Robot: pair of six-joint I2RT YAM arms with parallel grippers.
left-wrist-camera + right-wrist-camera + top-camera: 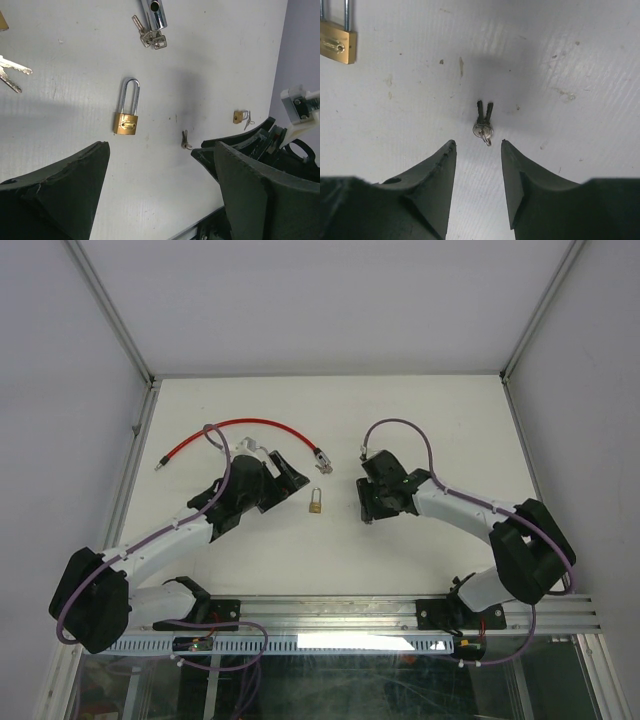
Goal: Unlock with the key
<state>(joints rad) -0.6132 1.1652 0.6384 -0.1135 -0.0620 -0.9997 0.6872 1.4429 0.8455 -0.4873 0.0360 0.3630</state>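
Note:
A brass padlock (315, 503) with a steel shackle lies flat on the white table between the two arms, also seen in the left wrist view (127, 117) and at the top left of the right wrist view (337, 42). A small pair of keys on a ring (483, 125) lies on the table just beyond the tips of my right gripper (478, 150), which is open with nothing between its fingers. The same keys (185, 141) show to the right of the padlock. My left gripper (157, 200) hangs wide open and empty, short of the padlock.
A red cable lock (240, 425) curves across the back left, its chrome end (154, 12) with a key bunch (150, 37) beyond the padlock. More keys (12, 75) lie at the left. A tiny brass padlock (239, 117) sits further right. White walls enclose the table.

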